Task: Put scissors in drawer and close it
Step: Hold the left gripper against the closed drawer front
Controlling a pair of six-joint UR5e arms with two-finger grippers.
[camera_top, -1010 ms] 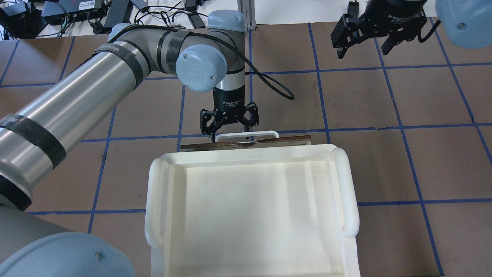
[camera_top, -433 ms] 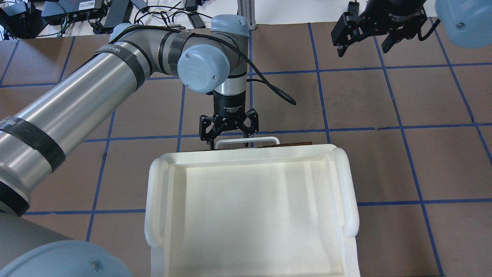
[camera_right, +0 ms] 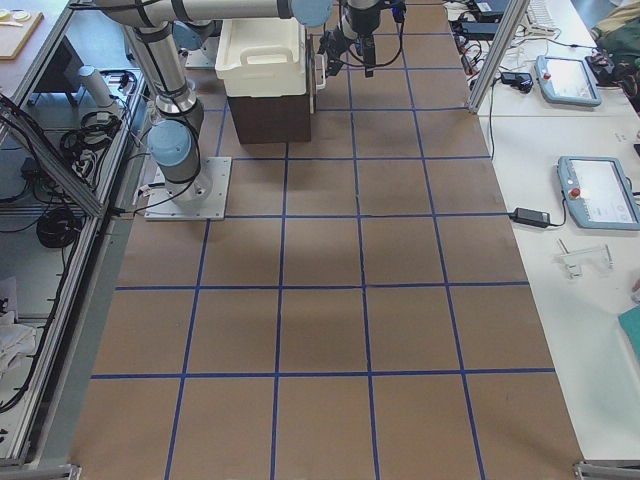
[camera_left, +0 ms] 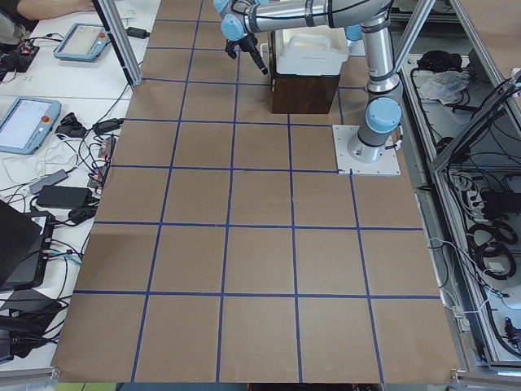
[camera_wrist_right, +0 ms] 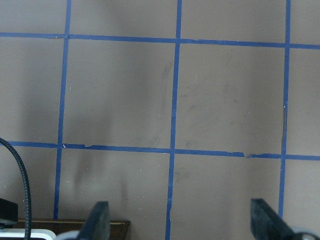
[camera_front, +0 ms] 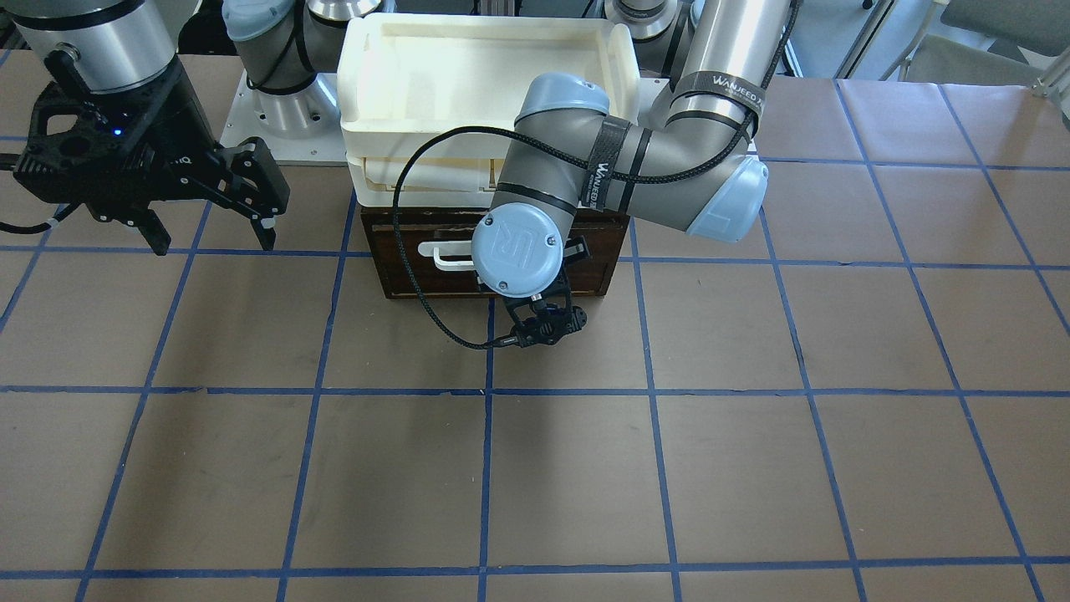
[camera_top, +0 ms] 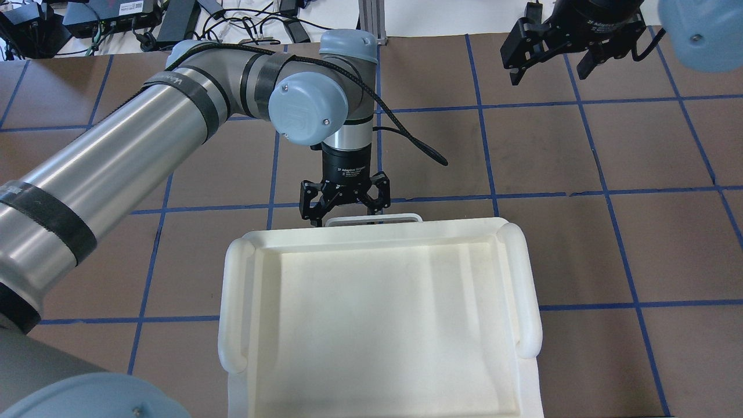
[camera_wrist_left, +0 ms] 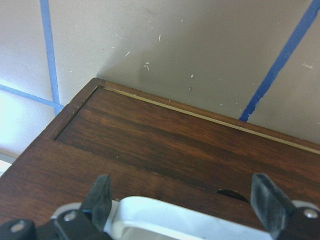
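- Overhead exterior view, clock read with 12 pointing away from the robot: the drawer shows only its white bar handle (camera_top: pixel 400 217), peeking out at 12 o'clock from under the rim of the cream-white tray (camera_top: pixel 525 290).
- From the front-facing view the drawer (camera_front: pixel 401 267) is a dark brown wooden front set in a box of the same wood. It sits directly beneath the stacked trays, with the rounded white handle (camera_front: pixel 447 256) lying flat across it.
- The left wrist view gives the closest look. The drawer front (camera_wrist_left: pixel 165 150) is smooth, reddish-brown wood with a long horizontal grain. It lies level with the frame around it, and a thin pale seam runs along its edge.
- The handle (camera_wrist_left: pixel 165 212) is glossy white with a curved corner.
- The left gripper (camera_top: pixel 346 215) hangs at the handle, pointing down toward the drawer front. Its black fingers (camera_wrist_left: pixel 100 197) are spread wide and released, clamping nothing. Whether their tips touch the wood I cannot tell.
- The right gripper (camera_top: pixel 548 72) is well apart, up at 1 o'clock above the bare desk (camera_top: pixel 580 249). Its fingers (camera_front: pixel 266 196) are also released and empty.
- The desk is matte brown paper, divided into squares by blue tape.
- The tray is moulded plastic with thick rolled rims along 2 sides and a shallow flat floor.
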